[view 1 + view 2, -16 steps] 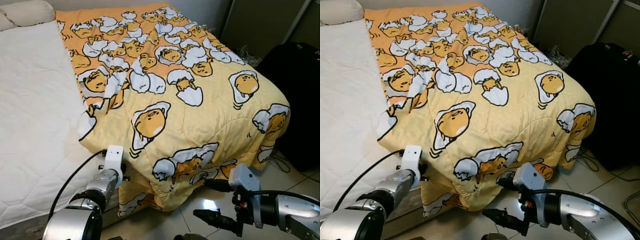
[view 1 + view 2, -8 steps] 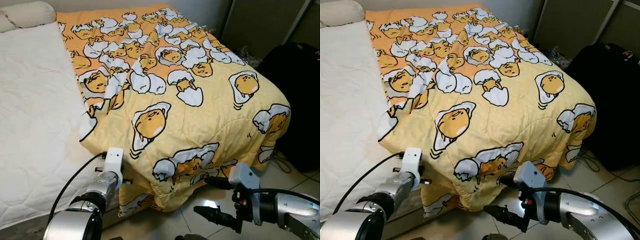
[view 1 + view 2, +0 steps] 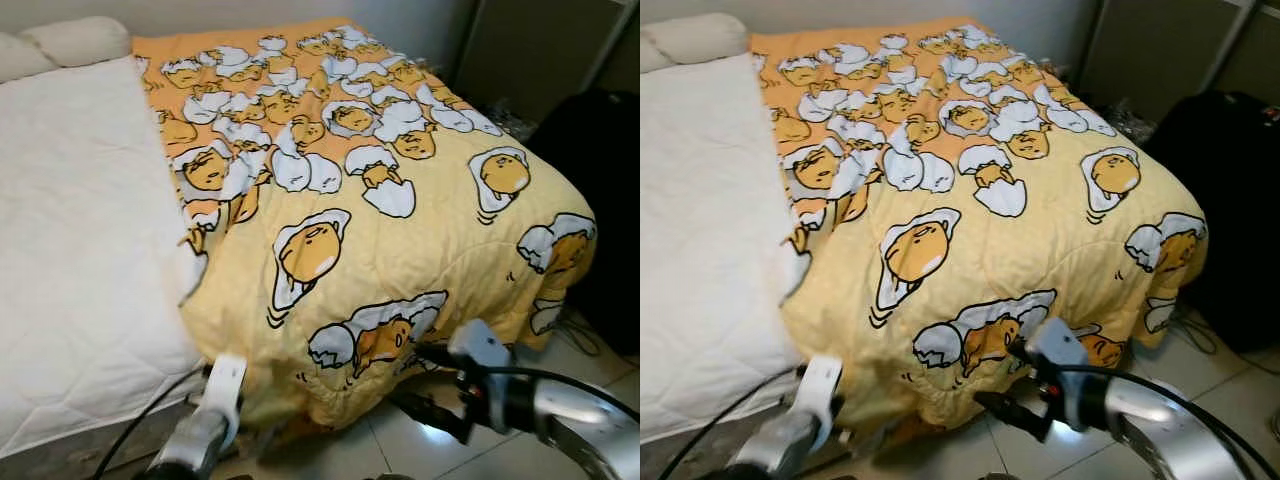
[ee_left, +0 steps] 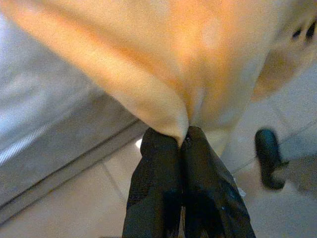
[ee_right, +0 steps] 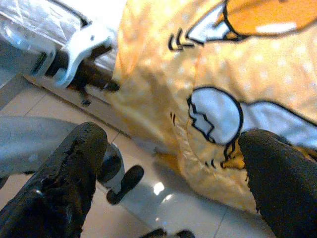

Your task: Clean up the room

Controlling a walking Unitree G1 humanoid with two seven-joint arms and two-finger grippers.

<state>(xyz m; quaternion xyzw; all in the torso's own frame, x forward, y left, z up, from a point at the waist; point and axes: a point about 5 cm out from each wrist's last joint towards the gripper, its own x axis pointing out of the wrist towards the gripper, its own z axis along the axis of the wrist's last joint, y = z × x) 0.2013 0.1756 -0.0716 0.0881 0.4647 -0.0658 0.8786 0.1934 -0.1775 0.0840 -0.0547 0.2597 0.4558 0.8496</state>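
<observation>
A yellow-orange blanket (image 3: 380, 210) printed with egg characters covers the right half of the bed and hangs over its foot. My left gripper (image 4: 183, 141) is shut on a fold of the blanket's lower hanging edge, low by the bed's front corner (image 3: 255, 430). The right wrist view takes in my left arm's white wrist housing (image 5: 81, 44) beside the blanket. My right gripper (image 3: 428, 385) is open just in front of the hanging blanket, above the floor. Its two black fingers (image 5: 74, 168) stand wide apart with nothing between them.
The bare white mattress (image 3: 80, 220) takes up the bed's left half, with pillows (image 3: 70, 40) at the head. A black bag (image 3: 605, 190) stands right of the bed. Glossy floor tiles (image 3: 410, 455) lie below the foot of the bed.
The camera has shifted, so the bed sits further right in the picture. My left arm has sunk lower in view. My right gripper has come closer to the hanging blanket edge.
</observation>
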